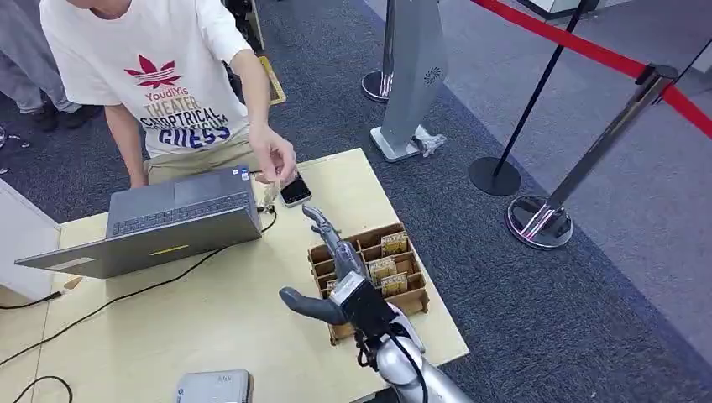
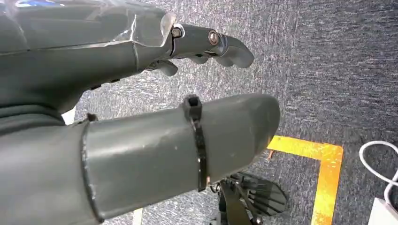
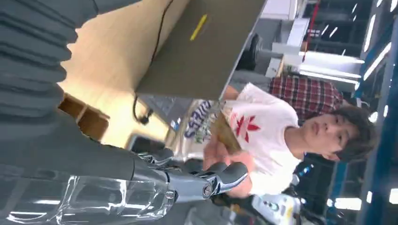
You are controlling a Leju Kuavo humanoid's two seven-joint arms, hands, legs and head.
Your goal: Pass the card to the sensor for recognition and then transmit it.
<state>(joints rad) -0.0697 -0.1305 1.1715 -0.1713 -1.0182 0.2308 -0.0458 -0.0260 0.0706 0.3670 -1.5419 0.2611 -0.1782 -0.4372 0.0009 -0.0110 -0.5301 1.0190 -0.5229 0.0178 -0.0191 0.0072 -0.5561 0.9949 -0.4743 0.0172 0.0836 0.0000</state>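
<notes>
In the head view my right hand (image 1: pixel 334 267) reaches forward over a cardboard rack (image 1: pixel 321 262) that holds several tan cards (image 1: pixel 383 270); its fingers are stretched out and hold nothing. A person across the table holds a tan card (image 3: pixel 224 135) just beyond my right hand's (image 3: pixel 187 180) fingertips. The person's hand (image 1: pixel 274 156) hovers beside a dark phone-like device (image 1: pixel 295 190) on the table. My left hand (image 2: pixel 155 93) hangs over grey carpet, its thumb and fingers apart and holding nothing.
An open grey laptop (image 1: pixel 180 220) with a black cable stands at the table's left. A grey box (image 1: pixel 214 387) lies at the near edge. Right of the table (image 1: pixel 210 311) are a grey kiosk stand (image 1: pixel 411 84) and belt posts (image 1: pixel 537 222).
</notes>
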